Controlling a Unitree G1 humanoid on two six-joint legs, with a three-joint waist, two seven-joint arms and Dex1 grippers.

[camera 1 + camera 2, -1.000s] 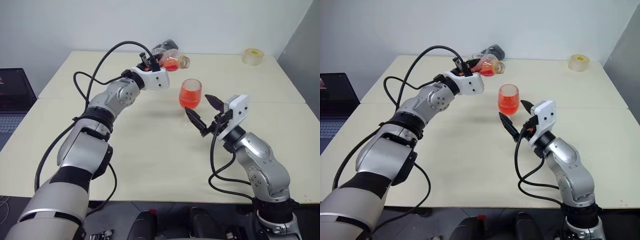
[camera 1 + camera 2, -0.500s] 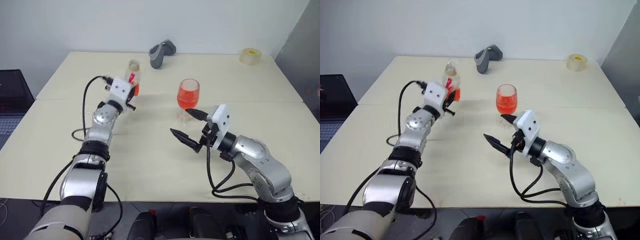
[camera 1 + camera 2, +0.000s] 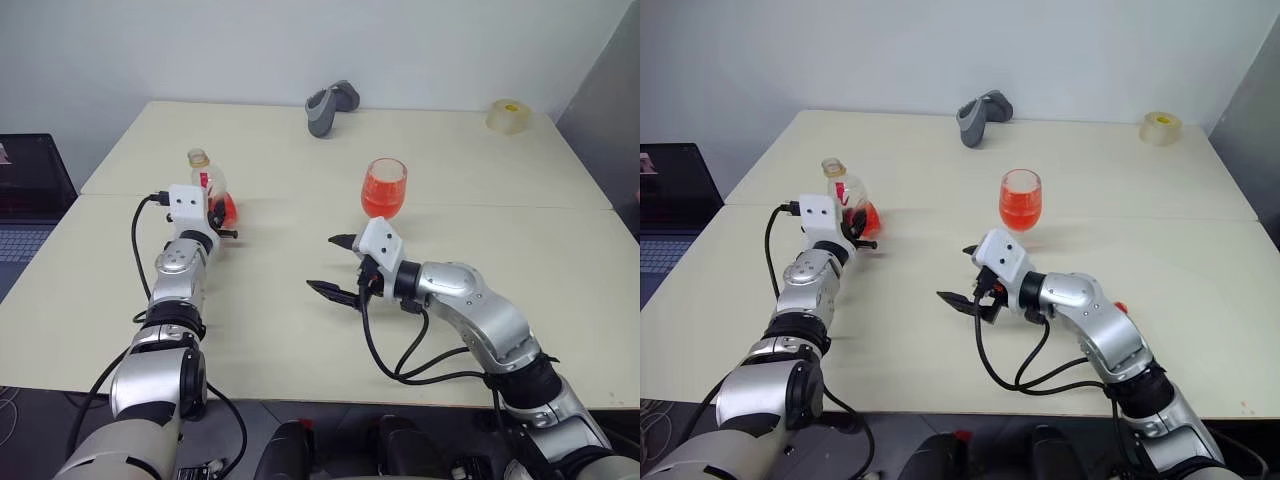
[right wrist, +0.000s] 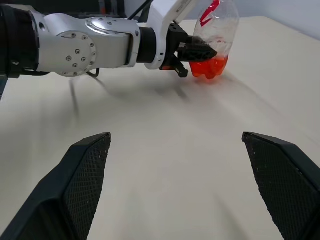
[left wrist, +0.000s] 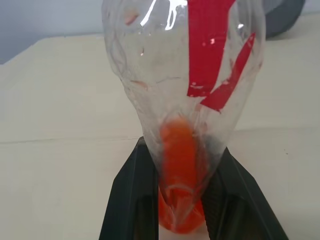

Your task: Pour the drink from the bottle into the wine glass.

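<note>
A: Largest first. Cream table (image 3: 300, 330), two slabs butted along a seam; its near corners are cut off by the frame. A dark laptop (image 3: 25, 195) sits off the table's left side, only partly in frame.

B: Arms?

A: Left gripper (image 3: 222, 212) over the table's left part, reaching forward. Right gripper (image 3: 335, 266) near the centre, pointing towards the robot's left, over bare table.

B: Jaw state?

A: Left: the two black fingers (image 5: 132, 200) pinch the bottle (image 3: 208, 190) low on its body, pressed against the plastic on both sides. Right: spread wide, nothing between them, nothing touched.

B: Task items?

A: The bottle is upright in the left grip with its neck up. A little red drink (image 5: 180, 160) pools in its base, blurred through the crumpled plastic. Cannot tell whether the base touches the table. Red-and-white label (image 5: 210, 45) on the body. The top of the bottle is cut off in the left wrist view.

B: Glass?

A: The wine glass (image 3: 384, 188) stands upright past the right gripper, apart from it, bowl largely full of red drink. Its stem and foot are hidden behind the right gripper's white housing.

B: Small things?

A: Grey curved object (image 3: 330, 105) at the far edge, identity unclear. Tape roll (image 3: 506, 113) at the far right corner
</note>
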